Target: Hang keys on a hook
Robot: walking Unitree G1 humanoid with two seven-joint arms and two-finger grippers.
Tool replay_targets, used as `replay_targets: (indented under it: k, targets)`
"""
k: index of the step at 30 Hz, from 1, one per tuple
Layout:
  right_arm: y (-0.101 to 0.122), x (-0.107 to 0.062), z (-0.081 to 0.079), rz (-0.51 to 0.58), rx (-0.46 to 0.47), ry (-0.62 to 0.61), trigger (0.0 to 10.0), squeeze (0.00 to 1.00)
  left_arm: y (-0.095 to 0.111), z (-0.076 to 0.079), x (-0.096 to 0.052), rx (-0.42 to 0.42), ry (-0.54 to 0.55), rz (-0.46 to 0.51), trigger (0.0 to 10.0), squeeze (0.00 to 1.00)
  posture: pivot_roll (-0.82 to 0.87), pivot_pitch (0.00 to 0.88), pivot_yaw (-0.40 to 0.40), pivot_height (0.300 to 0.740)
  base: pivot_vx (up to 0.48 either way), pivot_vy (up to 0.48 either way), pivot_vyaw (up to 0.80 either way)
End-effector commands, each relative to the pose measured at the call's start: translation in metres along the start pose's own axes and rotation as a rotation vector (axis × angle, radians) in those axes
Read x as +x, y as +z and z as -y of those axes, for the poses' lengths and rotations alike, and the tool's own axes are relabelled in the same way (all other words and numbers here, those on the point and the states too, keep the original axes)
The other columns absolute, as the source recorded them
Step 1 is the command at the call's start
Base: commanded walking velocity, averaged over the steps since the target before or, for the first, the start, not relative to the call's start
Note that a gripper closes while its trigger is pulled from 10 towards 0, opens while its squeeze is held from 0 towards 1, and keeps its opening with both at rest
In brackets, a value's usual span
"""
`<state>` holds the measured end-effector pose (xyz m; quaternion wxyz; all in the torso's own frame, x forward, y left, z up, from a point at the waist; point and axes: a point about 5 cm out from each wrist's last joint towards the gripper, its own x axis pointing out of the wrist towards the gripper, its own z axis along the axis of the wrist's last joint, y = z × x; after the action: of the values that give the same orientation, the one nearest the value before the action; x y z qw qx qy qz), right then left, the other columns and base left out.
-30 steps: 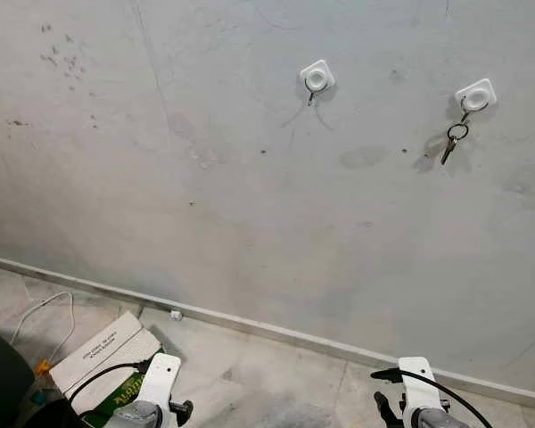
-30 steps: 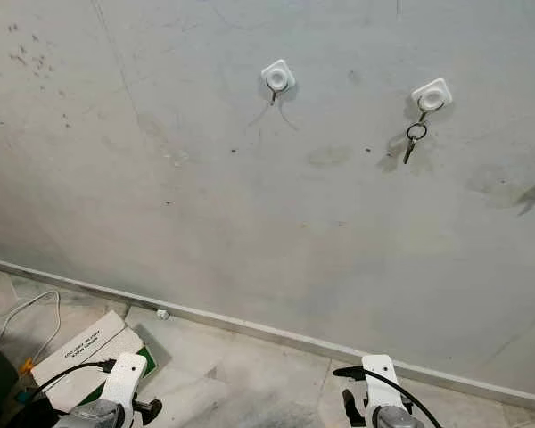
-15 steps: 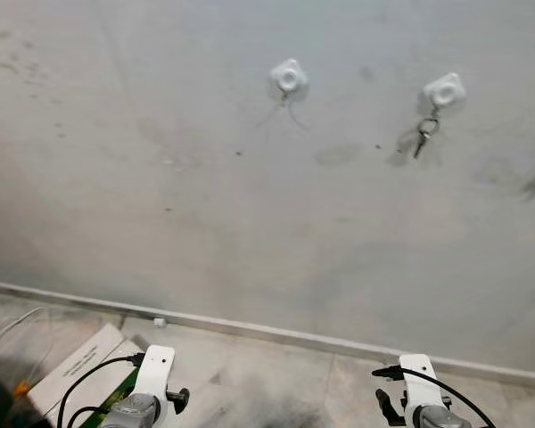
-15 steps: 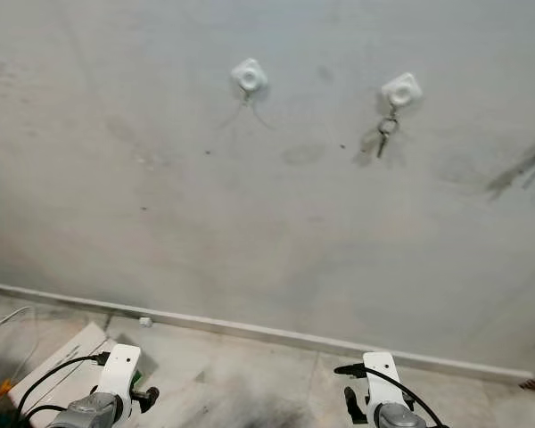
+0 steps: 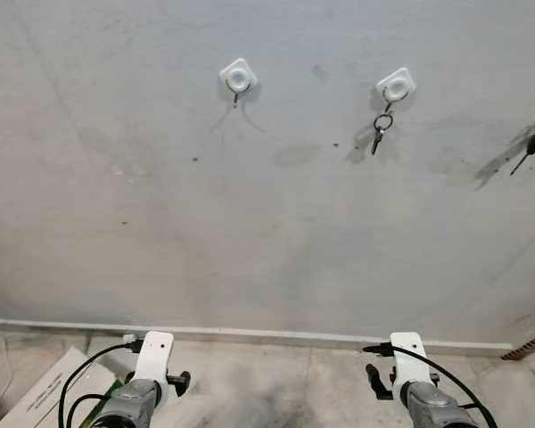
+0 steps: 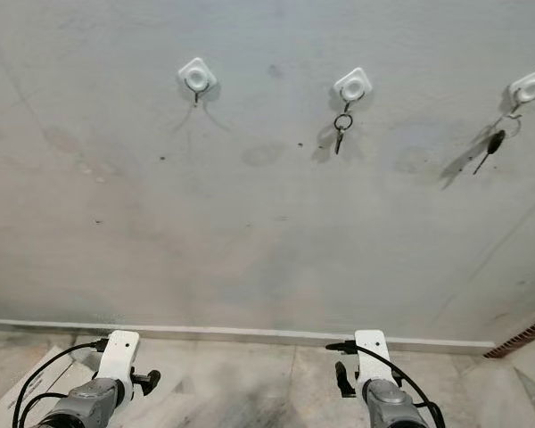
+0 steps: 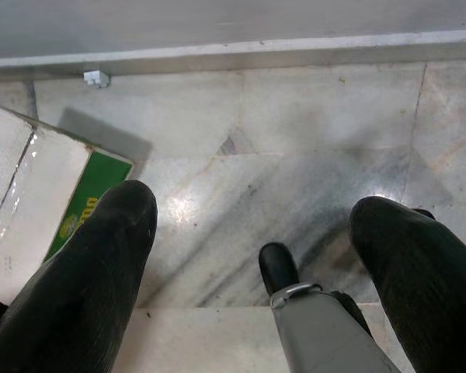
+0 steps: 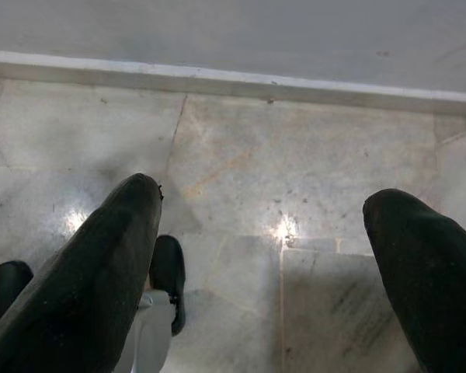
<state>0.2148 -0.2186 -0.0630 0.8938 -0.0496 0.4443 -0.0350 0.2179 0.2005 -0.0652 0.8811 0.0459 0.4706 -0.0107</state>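
Hanging on middle hook [image 6: 352,84] of grey wall [image 6: 250,205]: keys [image 6: 341,125] on ring. Left hook [image 6: 197,75] bare; right hook [image 6: 528,86] w/ dark key [image 6: 492,143]. Left gripper [image 7: 256,256] & right gripper [image 8: 264,256] low nr floor [image 8: 295,171], both spread wide, nothing held. Cardboard box [image 7: 31,202] near left, by skirting [image 5: 276,334].

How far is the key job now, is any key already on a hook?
Keys already hang on the middle hook, and a dark key hangs on the right hook. The left hook is bare. Nothing is in hand: the left gripper and right gripper are open, low over the floor. No loose key is in view.
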Motion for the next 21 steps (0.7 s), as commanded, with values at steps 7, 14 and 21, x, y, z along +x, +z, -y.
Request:
replay_targets:
  k: [7, 14, 21]
  targets:
    - [-0.0139, -0.0026, 0.0088, -0.045, -0.004, -0.01, 10.0, 0.0, -0.0035, -0.0031, -0.0005, 0.024, -0.004, -0.031, 10.0, 0.0, -0.04, 0.0, 0.029, 0.74, 0.0, 0.0, -0.15]
    - [-0.0122, -0.002, 0.0069, -0.049, -0.005, -0.009, 10.0, 0.0, -0.0038, -0.0038, -0.0006, 0.031, -0.006, -0.038, 10.0, 0.0, -0.04, 0.0, 0.034, 0.74, -0.109, 0.0, 0.0]
    - [-0.0166, -0.0022, 0.0012, -0.054, -0.002, -0.005, 10.0, 0.0, -0.004, -0.0044, -0.0007, 0.04, -0.005, -0.042, 10.0, 0.0, -0.04, 0.0, 0.034, 0.74, -0.298, 0.0, 0.0]
